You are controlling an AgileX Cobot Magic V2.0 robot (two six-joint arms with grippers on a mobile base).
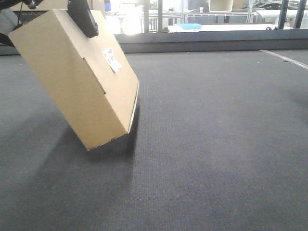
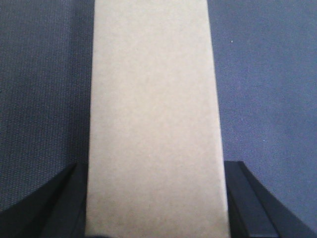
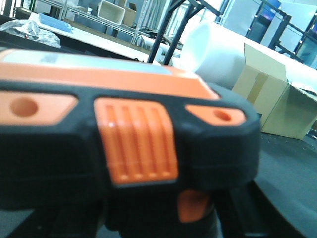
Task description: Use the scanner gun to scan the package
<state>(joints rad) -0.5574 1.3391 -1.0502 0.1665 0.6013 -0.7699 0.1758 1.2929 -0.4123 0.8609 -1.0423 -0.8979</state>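
Note:
The package (image 1: 72,79), a flat tan cardboard box, hangs tilted at the left with its low corner close to the grey mat (image 1: 216,144). Its broad face shows a small white barcode label (image 1: 111,59) and a short dark slit. My left gripper (image 1: 85,19) is shut on its top edge. In the left wrist view the package (image 2: 153,109) fills the gap between the black fingers (image 2: 59,208) of my left gripper (image 2: 156,213). The scanner gun (image 3: 133,144), black and bright orange, fills the right wrist view. My right gripper (image 3: 158,220) is shut on it from below, with the fingers mostly hidden.
A raised grey ledge (image 1: 211,42) bounds the mat at the back, with windows and a blue item behind. A white line (image 1: 284,57) crosses the far right. The right wrist view shows bigger cardboard boxes (image 3: 277,99), a white roll (image 3: 218,54) and shelving.

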